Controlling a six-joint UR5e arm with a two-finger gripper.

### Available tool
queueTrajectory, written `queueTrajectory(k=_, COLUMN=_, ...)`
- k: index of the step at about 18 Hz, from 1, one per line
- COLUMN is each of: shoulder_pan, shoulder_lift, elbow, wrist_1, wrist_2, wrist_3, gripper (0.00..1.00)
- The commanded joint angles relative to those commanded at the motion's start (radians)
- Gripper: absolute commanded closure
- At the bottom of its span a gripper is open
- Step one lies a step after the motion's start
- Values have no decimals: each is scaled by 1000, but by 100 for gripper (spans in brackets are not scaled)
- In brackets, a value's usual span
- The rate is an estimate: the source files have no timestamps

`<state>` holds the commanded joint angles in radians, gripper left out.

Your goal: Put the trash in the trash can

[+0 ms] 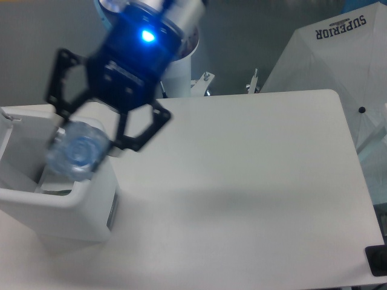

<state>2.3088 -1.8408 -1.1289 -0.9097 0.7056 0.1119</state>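
Note:
My gripper [84,145] hangs over the open top of the trash can [60,208], a white boxy bin at the table's left edge. It is shut on the trash, a crushed clear plastic bottle [75,154], which is held in the air above the bin's opening near its right rim. The image is blurred with motion. Something flat and white [53,186] lies inside the bin, mostly hidden behind the bottle. The gripper's black fingers [130,136] spread out to either side of the bottle.
The arm's white base column [178,72] stands at the back of the table. A white fabric canopy [329,51] rises beyond the back right corner. A small black object [377,261] sits at the front right edge.

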Motion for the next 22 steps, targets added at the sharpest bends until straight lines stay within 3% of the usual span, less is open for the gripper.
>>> queueTrajectory(k=7, shoulder_pan=-80, shoulder_lift=29, elbow=-109, wrist_1=20, wrist_2=2, wrist_3=92, gripper=45)
queueTrajectory(k=13, shoulder_pan=-101, shoulder_lift=69, elbow=-170, wrist_1=23, wrist_2=3, wrist_3=114, gripper=44)
queueTrajectory(k=22, shoulder_pan=-112, shoulder_lift=71, elbow=-250, wrist_1=23, wrist_2=9, wrist_3=238, gripper=42)
